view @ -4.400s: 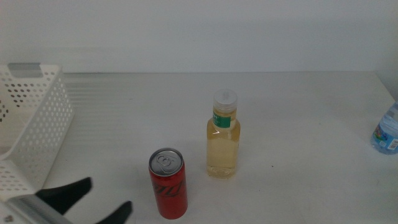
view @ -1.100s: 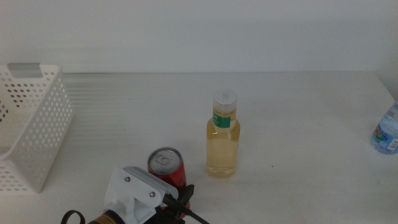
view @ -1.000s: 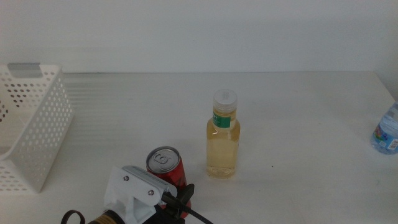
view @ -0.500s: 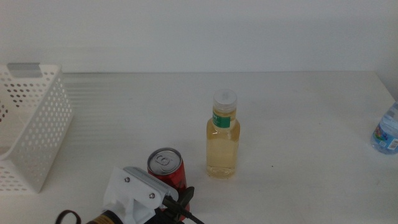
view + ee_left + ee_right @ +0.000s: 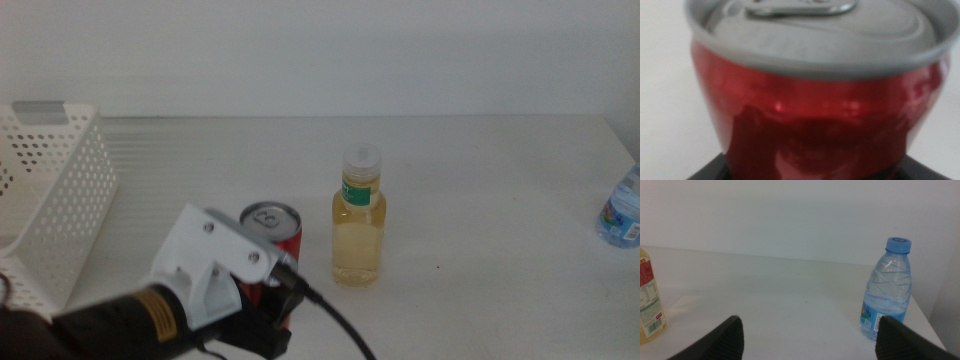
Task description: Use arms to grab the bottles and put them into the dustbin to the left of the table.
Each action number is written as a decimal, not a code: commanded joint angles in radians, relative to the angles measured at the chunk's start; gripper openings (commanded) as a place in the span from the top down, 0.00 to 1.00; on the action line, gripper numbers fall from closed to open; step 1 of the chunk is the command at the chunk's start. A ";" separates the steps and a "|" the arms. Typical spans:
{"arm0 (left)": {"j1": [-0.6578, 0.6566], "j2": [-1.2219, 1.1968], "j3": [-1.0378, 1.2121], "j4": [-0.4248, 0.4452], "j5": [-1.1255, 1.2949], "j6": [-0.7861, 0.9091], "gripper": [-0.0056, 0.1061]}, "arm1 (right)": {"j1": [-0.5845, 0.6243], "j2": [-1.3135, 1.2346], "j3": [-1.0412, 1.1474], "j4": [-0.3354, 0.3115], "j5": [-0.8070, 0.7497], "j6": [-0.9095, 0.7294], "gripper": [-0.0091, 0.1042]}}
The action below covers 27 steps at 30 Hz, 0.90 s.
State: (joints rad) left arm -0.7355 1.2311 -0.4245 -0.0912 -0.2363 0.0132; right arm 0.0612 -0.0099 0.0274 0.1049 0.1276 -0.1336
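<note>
— What was in view apart from the job itself?

— Very little. A plain pale wall (image 5: 320,50) stood behind the desk (image 5: 480,180) and met it all along the far edge.

— How did that wall look?

— Smooth, one even whitish tone from side to side. The right wrist view showed the same flat surface beyond the far edge.

— And on the desk?

— One tiny dark speck (image 5: 437,266), right of centre and nearer the front edge than the far one. It was too small to tell what it was.

Red can (image 5: 815,115) with silver top, pale yellow green-banded bottle (image 5: 358,218), blue-capped water bottle (image 5: 888,287), white perforated basket (image 5: 60,190).
</note>
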 commanded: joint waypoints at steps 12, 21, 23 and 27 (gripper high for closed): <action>0.123 -0.087 -0.300 -0.021 0.441 0.032 0.99 | -0.005 -0.027 -0.007 -0.006 -0.075 -0.009 0.18; 0.240 -0.086 -0.465 -0.052 0.749 0.039 0.99 | -0.005 -0.027 -0.007 -0.006 -0.075 -0.009 0.18; 0.305 -0.086 -0.502 -0.060 0.826 0.039 0.99 | -0.005 -0.027 -0.007 -0.006 -0.075 -0.009 0.18; 0.417 -0.084 -0.569 -0.063 0.953 0.042 0.99 | -0.005 -0.027 -0.007 -0.006 -0.075 -0.009 0.18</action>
State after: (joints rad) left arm -0.3521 1.1771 -0.9289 -0.1305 0.7297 0.0522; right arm 0.0612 -0.0099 0.0274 0.1049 0.1276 -0.1336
